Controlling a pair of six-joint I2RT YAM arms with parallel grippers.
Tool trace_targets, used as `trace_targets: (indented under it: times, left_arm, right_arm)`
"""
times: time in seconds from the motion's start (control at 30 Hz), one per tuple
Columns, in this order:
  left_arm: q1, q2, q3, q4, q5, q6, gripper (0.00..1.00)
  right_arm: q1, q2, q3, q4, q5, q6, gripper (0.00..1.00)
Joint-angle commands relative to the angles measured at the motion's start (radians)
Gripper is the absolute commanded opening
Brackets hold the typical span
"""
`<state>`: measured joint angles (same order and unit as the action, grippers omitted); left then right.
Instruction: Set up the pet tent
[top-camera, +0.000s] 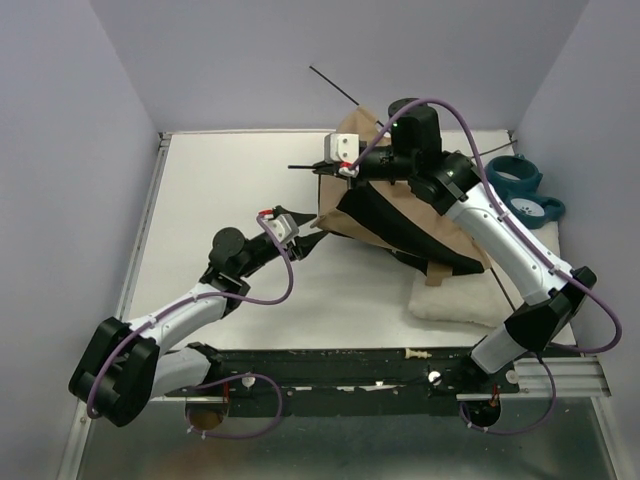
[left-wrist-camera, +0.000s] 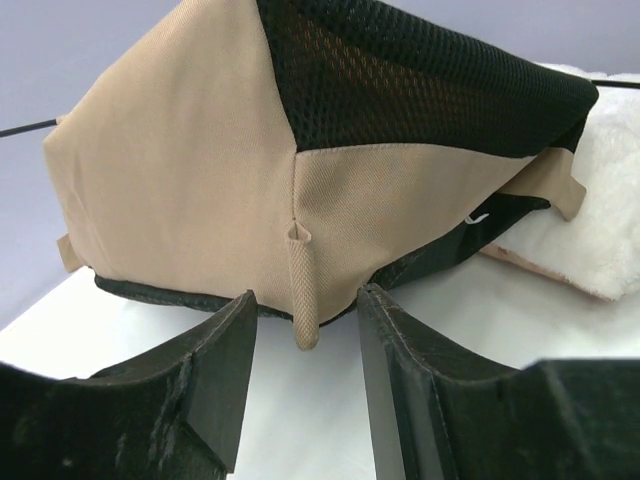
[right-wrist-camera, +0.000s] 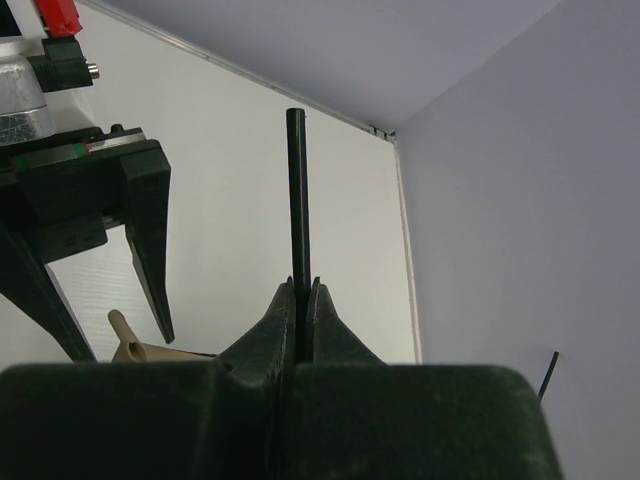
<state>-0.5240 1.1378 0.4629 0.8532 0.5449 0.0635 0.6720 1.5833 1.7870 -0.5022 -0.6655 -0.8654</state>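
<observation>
The pet tent (top-camera: 332, 195) was right of centre, held up off the surface (top-camera: 230, 180), partly raised. Our right hand (right-wrist-camera: 300, 288) was clenched on a thin black pole (right-wrist-camera: 296, 190). Our left hand (left-wrist-camera: 305, 305) was released, its jaws either side of a tan corner loop (left-wrist-camera: 300, 265) with gaps showing. We judged that the pole ends had yet to be seated. Another pole end (top-camera: 335, 85) stuck out loose. The white fluffy cushion (top-camera: 450, 300) lay partly under the tent, crowding it. The teal bowl stand (top-camera: 520, 185) stood close by the right arm.
</observation>
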Motion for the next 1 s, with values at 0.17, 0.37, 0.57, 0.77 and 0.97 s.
trace_targets:
  times: [0.17, 0.37, 0.57, 0.77, 0.97]
  left_arm:
    - [-0.025, 0.017, 0.051, 0.017, -0.017, 0.032, 0.21]
    - [-0.022, -0.096, 0.052, -0.195, 0.023, 0.032, 0.00]
    - [-0.022, -0.240, 0.063, -0.446, 0.015, 0.096, 0.00]
    - [-0.022, -0.300, 0.103, -0.669, -0.011, 0.153, 0.00]
    - [-0.022, -0.319, 0.143, -0.787, -0.022, 0.154, 0.00]
  right_arm:
    - [-0.009, -0.065, -0.057, -0.021, 0.038, -0.023, 0.01]
    - [-0.011, -0.101, -0.147, -0.127, 0.110, -0.216, 0.01]
    - [-0.011, -0.085, -0.235, -0.288, 0.185, -0.328, 0.01]
    - [-0.011, -0.048, -0.232, -0.334, 0.175, -0.349, 0.01]
    - [-0.006, -0.039, -0.236, -0.371, 0.147, -0.385, 0.01]
